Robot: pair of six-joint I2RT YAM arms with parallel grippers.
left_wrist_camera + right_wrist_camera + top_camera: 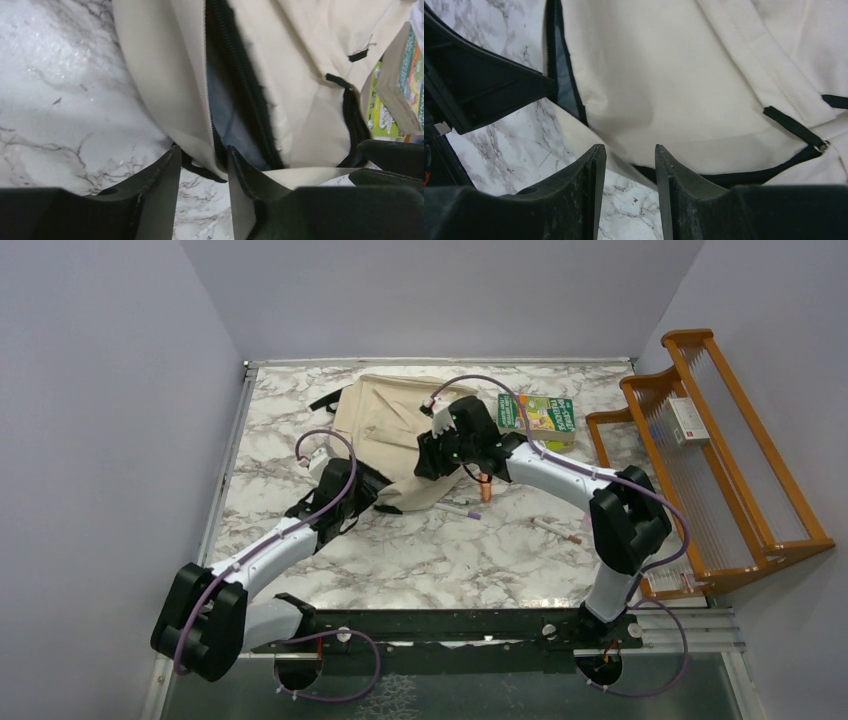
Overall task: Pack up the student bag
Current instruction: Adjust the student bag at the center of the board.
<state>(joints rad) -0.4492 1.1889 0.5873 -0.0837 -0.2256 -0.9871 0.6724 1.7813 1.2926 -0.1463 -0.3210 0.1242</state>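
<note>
Nothing packed yet, so seems barely started: student bag (385,418) unzipped at far middle of marble table (430,560), book (537,413) and pens (556,531) outside it, left claw (204,150) and right claw (629,147) half-apart at its opening, grip on fabric unclear.

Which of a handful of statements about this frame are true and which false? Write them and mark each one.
1. The student bag lies on the marble table. True.
2. The bag's zipper is fully closed. False: it gapes open, showing grey lining.
3. A green book lies on the table beside the bag. True.
4. The pens are already packed. False: they lie loose on the table near the right arm.
5. The left hand and the right hand are both at the bag's edge. True.
</note>
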